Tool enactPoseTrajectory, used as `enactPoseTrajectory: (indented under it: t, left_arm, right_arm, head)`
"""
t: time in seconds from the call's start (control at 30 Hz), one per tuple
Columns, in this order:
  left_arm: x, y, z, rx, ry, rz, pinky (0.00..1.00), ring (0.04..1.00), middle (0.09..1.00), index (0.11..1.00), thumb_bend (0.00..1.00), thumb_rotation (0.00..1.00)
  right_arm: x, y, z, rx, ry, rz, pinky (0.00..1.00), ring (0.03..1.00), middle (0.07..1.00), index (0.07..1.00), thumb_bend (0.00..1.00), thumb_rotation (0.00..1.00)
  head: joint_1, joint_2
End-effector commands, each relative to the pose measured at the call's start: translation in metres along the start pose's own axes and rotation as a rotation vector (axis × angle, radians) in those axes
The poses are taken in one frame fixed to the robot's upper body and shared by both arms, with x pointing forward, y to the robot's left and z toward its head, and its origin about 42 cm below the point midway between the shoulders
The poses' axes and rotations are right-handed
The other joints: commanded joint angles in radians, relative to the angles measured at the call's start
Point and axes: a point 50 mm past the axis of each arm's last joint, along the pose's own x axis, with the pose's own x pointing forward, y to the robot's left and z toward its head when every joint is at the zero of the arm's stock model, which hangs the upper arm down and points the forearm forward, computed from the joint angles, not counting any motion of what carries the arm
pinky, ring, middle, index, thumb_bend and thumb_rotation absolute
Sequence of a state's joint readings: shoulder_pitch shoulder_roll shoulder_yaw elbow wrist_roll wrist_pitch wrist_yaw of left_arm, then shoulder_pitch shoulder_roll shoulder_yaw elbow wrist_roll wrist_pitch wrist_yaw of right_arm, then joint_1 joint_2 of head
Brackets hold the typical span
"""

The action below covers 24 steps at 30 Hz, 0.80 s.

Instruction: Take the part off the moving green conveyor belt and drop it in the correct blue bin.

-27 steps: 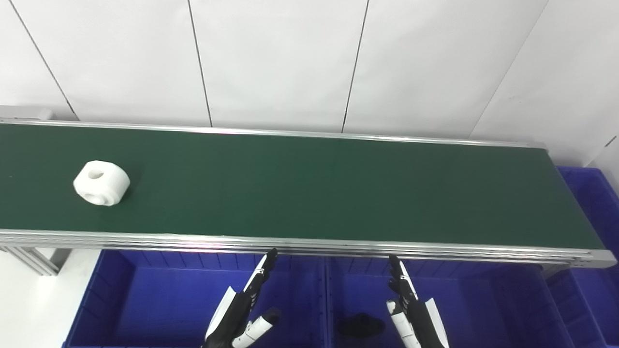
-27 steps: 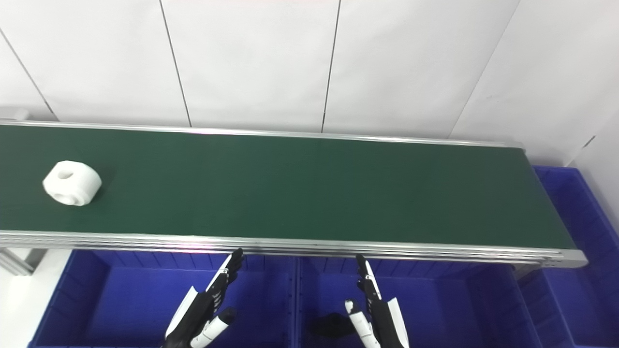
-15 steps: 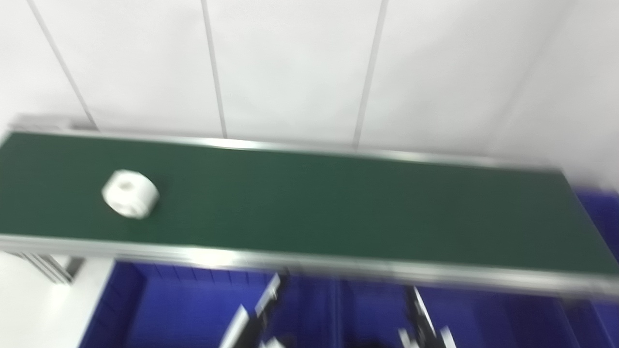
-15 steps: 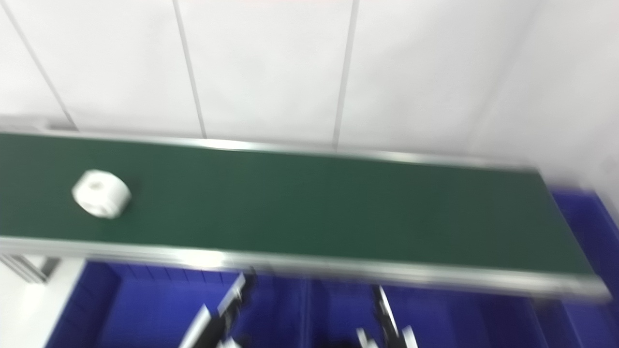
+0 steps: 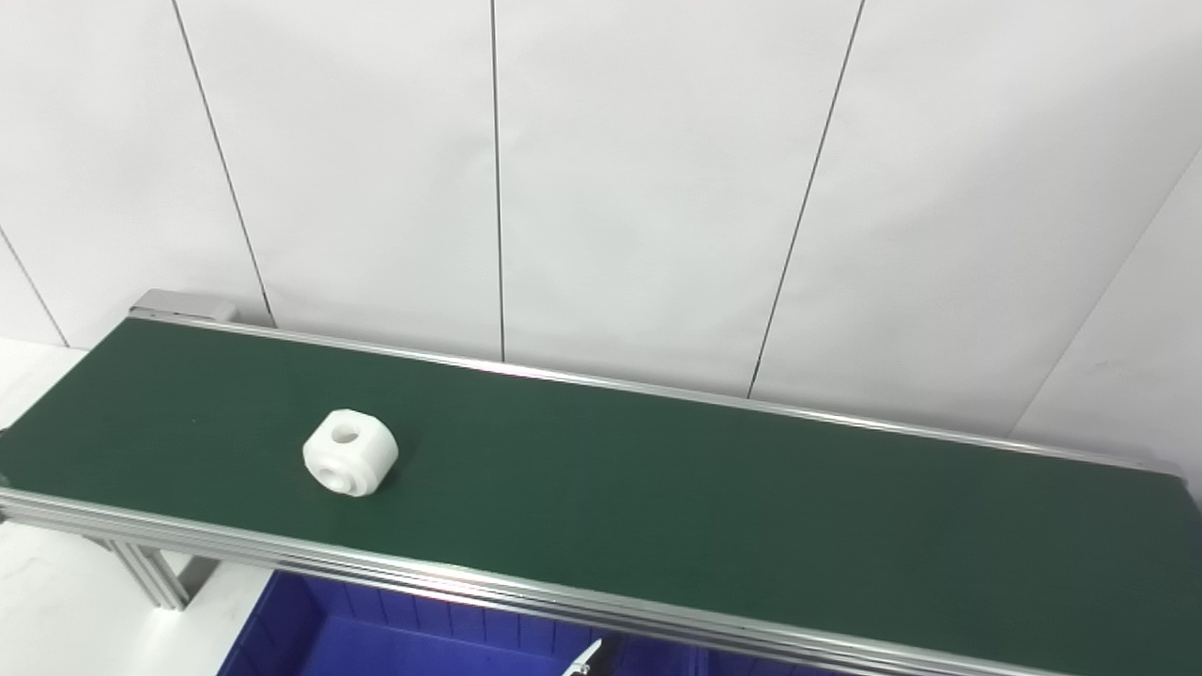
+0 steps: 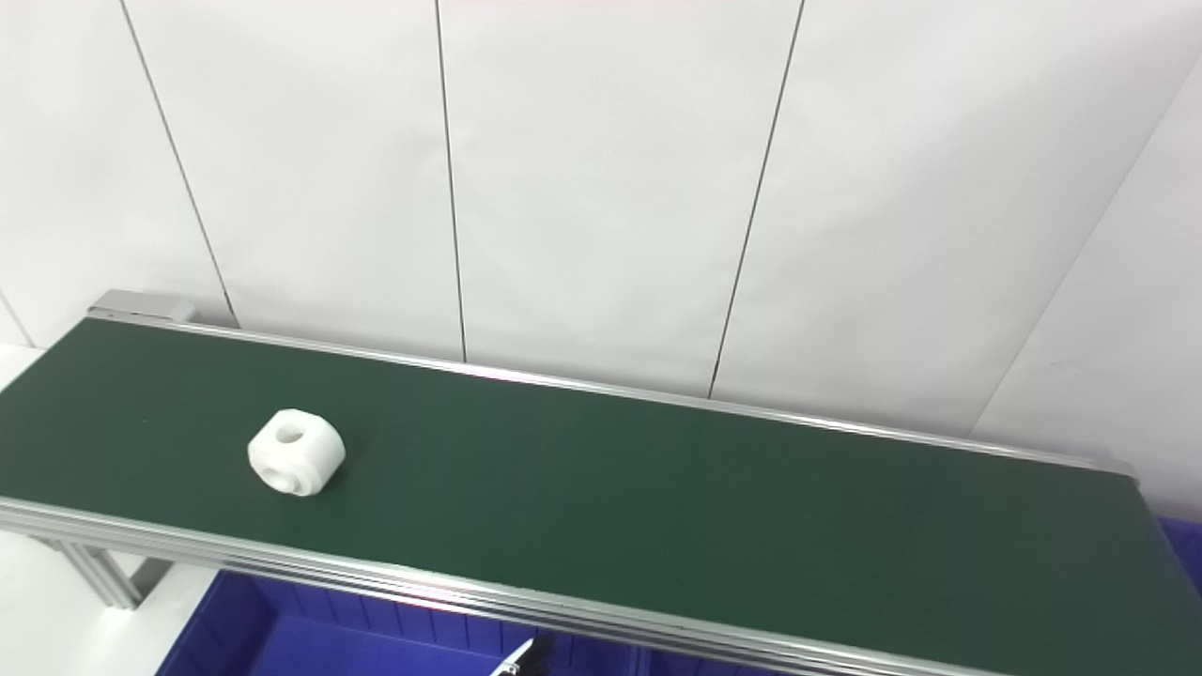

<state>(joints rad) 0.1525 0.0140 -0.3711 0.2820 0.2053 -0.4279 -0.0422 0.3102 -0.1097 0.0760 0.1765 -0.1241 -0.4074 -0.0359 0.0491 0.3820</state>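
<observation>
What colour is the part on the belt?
White; the part shows best in the left eye view, against the dark green belt.

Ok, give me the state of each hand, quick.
Left hand: only a fingertip shows at the bottom edge; cannot tell.
Right hand: not in view.

The camera now looks higher and more to the left, so more of the white wall panels (image 5: 601,169) shows and only a thin strip of the blue plastic bin (image 5: 376,638) peeks out below the long green conveyor belt (image 5: 704,507). The white chunky plastic part with a round hole (image 5: 350,452) sits further along the belt toward the right than before. The hands have almost slipped out of the picture, and only a fingertip of the left hand (image 5: 586,661) pokes up at the bottom edge.
</observation>
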Motion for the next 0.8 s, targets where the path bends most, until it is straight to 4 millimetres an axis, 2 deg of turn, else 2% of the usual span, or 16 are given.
enactPoseTrajectory:
  t: [0.0,0.2,0.37,0.53,0.67,0.77]
  left_arm:
    - [0.006,0.003,0.008,0.008,-0.067,0.012,0.85,0.939,0.964,0.944,0.68,0.7]
    - [0.007,0.004,0.01,0.013,-0.076,0.013,0.85,0.937,0.963,0.942,0.68,0.68]
    - [0.008,0.01,0.022,0.008,-0.122,0.025,0.85,0.934,0.958,0.939,0.69,0.69]
    - [0.011,0.029,0.052,-0.018,-0.237,0.017,0.88,0.947,0.962,0.941,0.73,0.66]
    - [0.016,0.05,0.077,-0.003,-0.315,0.013,0.85,0.919,0.943,0.919,0.75,0.66]
    - [0.025,0.072,0.095,0.064,-0.385,0.018,0.85,0.914,0.939,0.92,0.75,0.67]
  right_arm:
    - [0.004,-0.001,0.008,0.019,-0.078,-0.01,1.0,1.0,1.0,1.0,0.68,1.0]
    - [0.006,-0.002,0.007,0.009,-0.075,-0.012,1.0,1.0,1.0,1.0,0.68,1.0]
    - [0.009,-0.001,0.007,0.001,-0.076,-0.002,1.0,1.0,1.0,1.0,0.67,1.0]
    - [0.013,0.0,0.006,0.005,-0.081,0.008,1.0,1.0,1.0,1.0,0.66,1.0]
    - [0.017,0.001,0.006,0.011,-0.079,0.008,1.0,1.0,1.0,1.0,0.68,0.97]
    - [0.02,0.002,0.005,0.009,-0.078,0.008,1.0,1.0,1.0,1.0,0.69,0.98]
  head:
    - [0.0,-0.001]
    - [-0.005,0.0]
    - [-0.015,0.006]
    - [-0.01,0.012]
    - [-0.005,0.011]
    - [-0.008,0.017]
